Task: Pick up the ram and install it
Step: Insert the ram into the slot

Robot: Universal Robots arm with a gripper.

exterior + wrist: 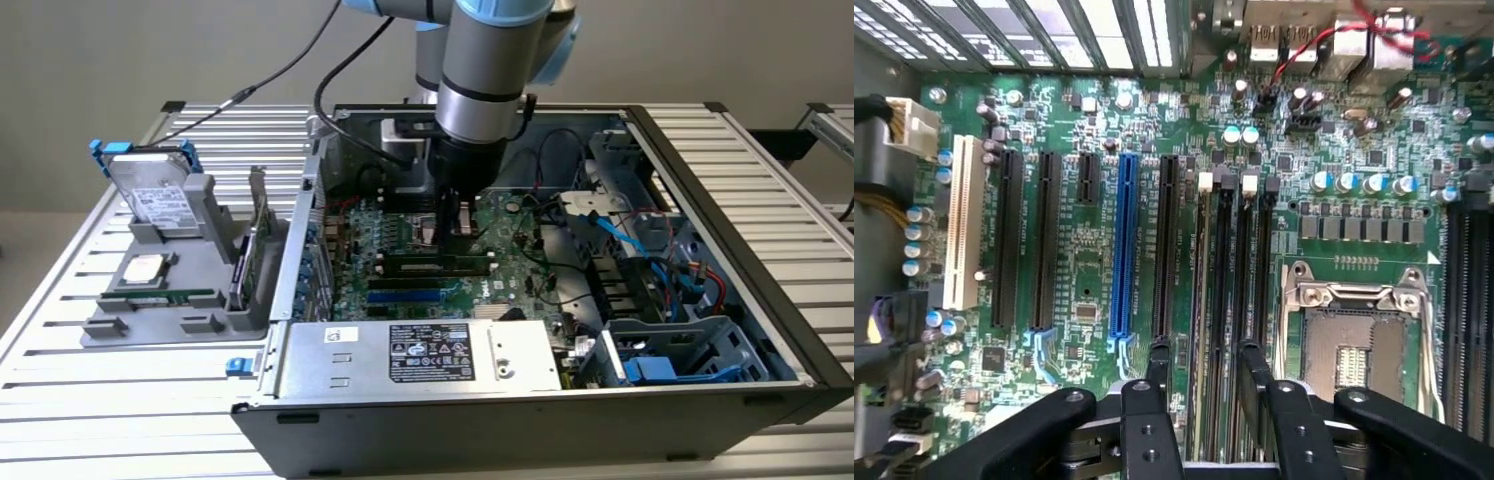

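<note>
Judging from how things lie, the task is taken to be almost done. The ram (1202,290) is seen edge-on, already seated in a black memory slot of the motherboard (1084,270). The gripper (1206,352) is held just above it, its fingers partly open on either side with nothing gripped. The slot lies mid-board, on the far side of the silver power supply (414,355) in the case (534,420). Whether the latches are fully closed cannot be told.
</note>
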